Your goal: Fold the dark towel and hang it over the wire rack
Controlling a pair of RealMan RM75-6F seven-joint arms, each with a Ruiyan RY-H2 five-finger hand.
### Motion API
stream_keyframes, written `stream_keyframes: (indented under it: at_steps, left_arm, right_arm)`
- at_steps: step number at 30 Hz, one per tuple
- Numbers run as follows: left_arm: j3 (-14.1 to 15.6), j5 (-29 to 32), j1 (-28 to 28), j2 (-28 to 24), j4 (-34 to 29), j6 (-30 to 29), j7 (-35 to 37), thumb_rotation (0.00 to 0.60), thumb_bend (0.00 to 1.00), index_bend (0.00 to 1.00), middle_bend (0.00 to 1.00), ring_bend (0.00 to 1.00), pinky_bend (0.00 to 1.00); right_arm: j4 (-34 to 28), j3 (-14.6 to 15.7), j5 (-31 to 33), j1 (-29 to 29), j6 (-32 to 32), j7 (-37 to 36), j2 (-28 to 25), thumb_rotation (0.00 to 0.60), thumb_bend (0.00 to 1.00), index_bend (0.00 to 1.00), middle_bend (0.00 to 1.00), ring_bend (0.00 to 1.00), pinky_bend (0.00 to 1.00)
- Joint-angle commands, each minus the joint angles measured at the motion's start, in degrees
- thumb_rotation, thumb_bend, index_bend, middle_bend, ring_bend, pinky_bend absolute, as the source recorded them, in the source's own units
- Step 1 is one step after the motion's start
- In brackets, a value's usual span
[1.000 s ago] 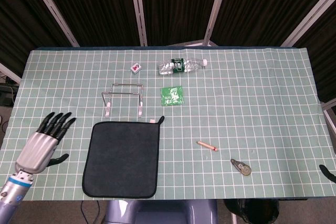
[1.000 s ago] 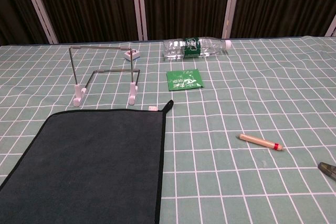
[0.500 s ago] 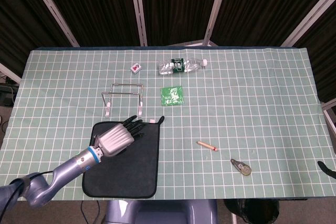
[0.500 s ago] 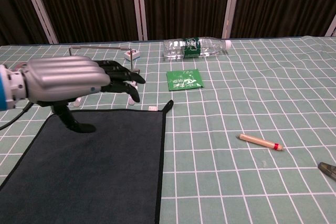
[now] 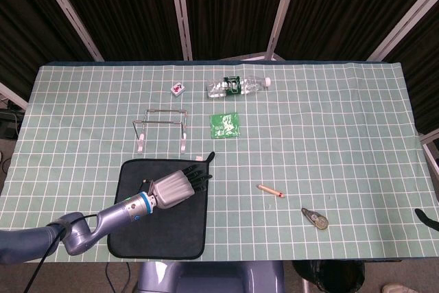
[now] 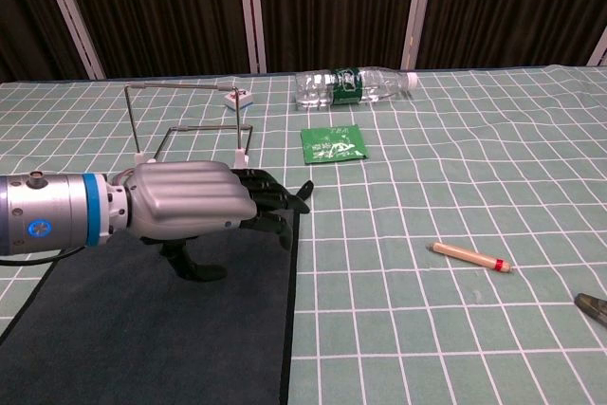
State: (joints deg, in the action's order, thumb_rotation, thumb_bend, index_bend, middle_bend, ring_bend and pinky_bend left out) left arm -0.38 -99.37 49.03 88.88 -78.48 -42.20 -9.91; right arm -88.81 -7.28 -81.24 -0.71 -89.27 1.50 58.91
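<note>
Now the left hand has swept in over the towel's far right corner, ready to start the fold.

From the head view, the left hand (image 5: 180, 186), which a second ago lay well left of the towel (image 5: 154, 228), has crossed onto it, its dark fingers (image 5: 199, 178) loosely apart and reaching the far right corner by the hanging loop; nothing is gripped yet, so the fold looks not yet begun. The towel lies flat at the near edge, just in front of the wire rack (image 5: 162, 127), nearly square, its slightly longer axis running near to far. From the chest view, the same hand (image 6: 190, 204) hovers palm-down, fingers (image 6: 270, 198) slightly curled over the corner, thumb down on the cloth. Only a dark tip of the right hand shows at the head view's right edge; its fingers cannot be judged.
</note>
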Motion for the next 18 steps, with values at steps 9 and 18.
stream_keyframes:
  at_steps: [9, 18]
  left_arm:
    - [2.01, -0.47, 1.89, 3.19, 2.46, -0.59, 0.57, 0.600, 0.46, 0.23, 0.00, 0.00, 0.00]
    - [2.23, 0.81, 2.91, 5.85, 3.79, -0.16, -1.38, 0.600, 0.53, 0.23, 0.00, 0.00, 0.00]
  right_arm:
    - [0.32, -0.13, 0.32, -0.14, -0.11, -1.26, -0.37, 0.600, 0.00, 0.00, 0.00, 0.00, 0.00]
    - [0.47, 0.08, -0.02, -0.26, -0.23, -2.29, -0.71, 0.600, 0.00, 0.00, 0.00, 0.00, 0.00]
